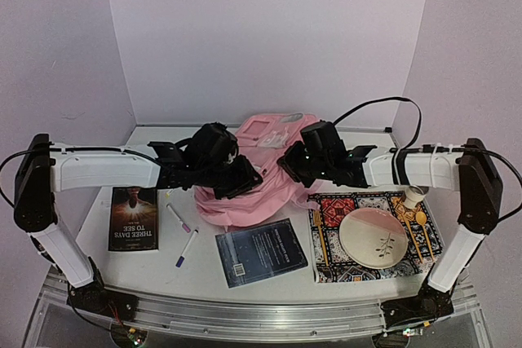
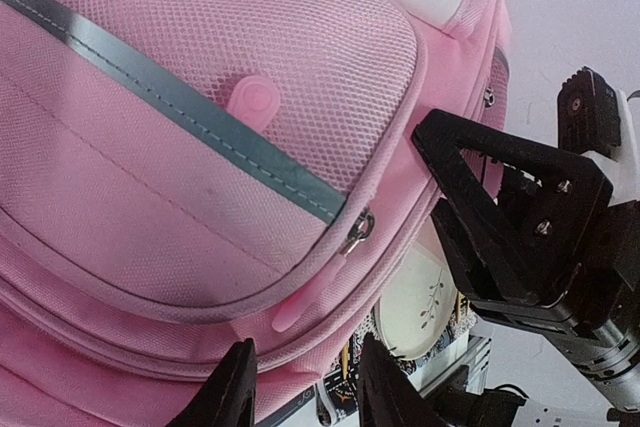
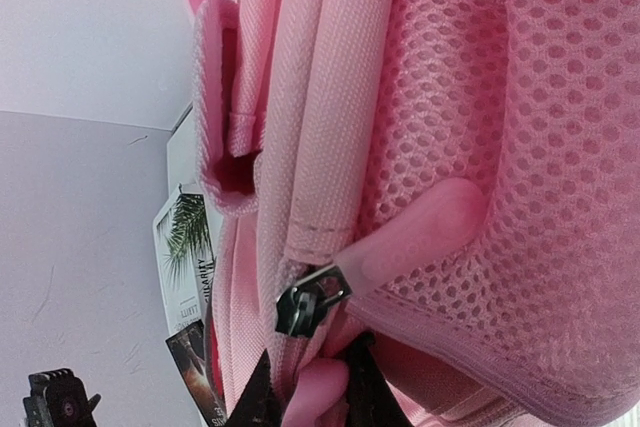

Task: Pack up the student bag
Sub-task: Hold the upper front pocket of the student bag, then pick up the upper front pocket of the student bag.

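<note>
Bag (image 1: 263, 195) lay mid-table (image 1: 204, 281) between the arms. Right gripper (image 3: 312, 389) pinched a pink fold by its zip; left gripper (image 2: 305, 387) stood partly open beside its front seam, gripping nothing.

Seen from above, the black wrists (image 1: 214, 151) cover the middle of the student bag (image 1: 241, 208) and hide both tools' jaws. In its own view the left tool (image 2: 305, 392) shows only fingertips at the bottom edge. So does the right tool (image 3: 308, 397), pinching a pink bag part cut off there. From above, the bag hides none of the plate (image 2: 415, 302). The small print on the dark book (image 1: 261, 252) at the near edge of the worktop (image 1: 200, 279) is unreadable.
</note>
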